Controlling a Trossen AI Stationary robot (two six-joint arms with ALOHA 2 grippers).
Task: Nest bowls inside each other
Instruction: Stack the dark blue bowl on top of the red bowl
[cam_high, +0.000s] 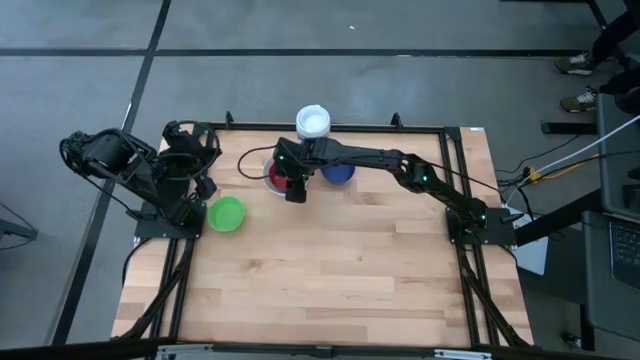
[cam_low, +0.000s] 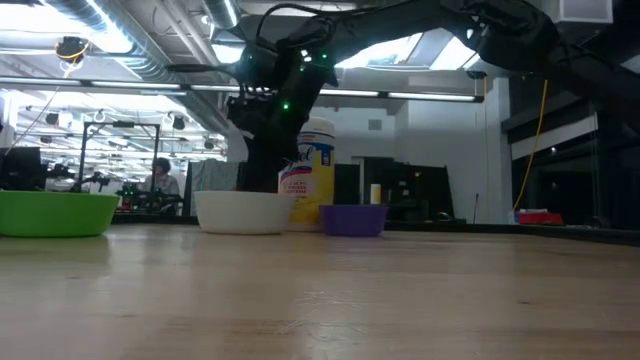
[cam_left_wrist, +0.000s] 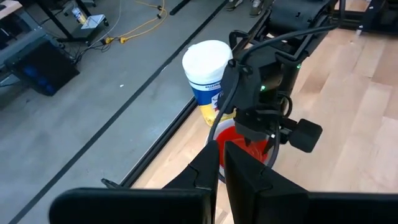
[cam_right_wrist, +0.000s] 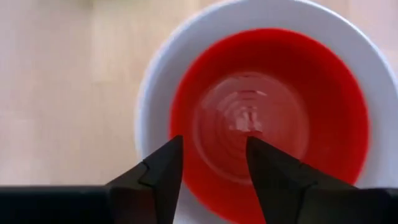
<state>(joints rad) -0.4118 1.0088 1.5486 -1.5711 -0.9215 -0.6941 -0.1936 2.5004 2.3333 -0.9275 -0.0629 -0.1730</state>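
Observation:
A red bowl (cam_right_wrist: 273, 118) sits nested inside the white bowl (cam_right_wrist: 155, 81), which stands on the table at the far side (cam_high: 272, 172). My right gripper (cam_right_wrist: 214, 158) hangs open just above the red bowl's near rim, fingers pointing steeply down, with nothing between them. A dark blue bowl (cam_high: 338, 172) rests on the table to the right of the white one. A green bowl (cam_high: 226, 213) rests near the left edge. My left gripper (cam_left_wrist: 221, 165) waits shut, raised at the table's left side and facing the white bowl.
A white-lidded tub with a yellow label (cam_high: 313, 122) stands at the far edge just behind the white bowl and my right gripper. The table's wooden middle and near half (cam_high: 330, 280) lie open. A black frame (cam_high: 450, 130) runs round the table.

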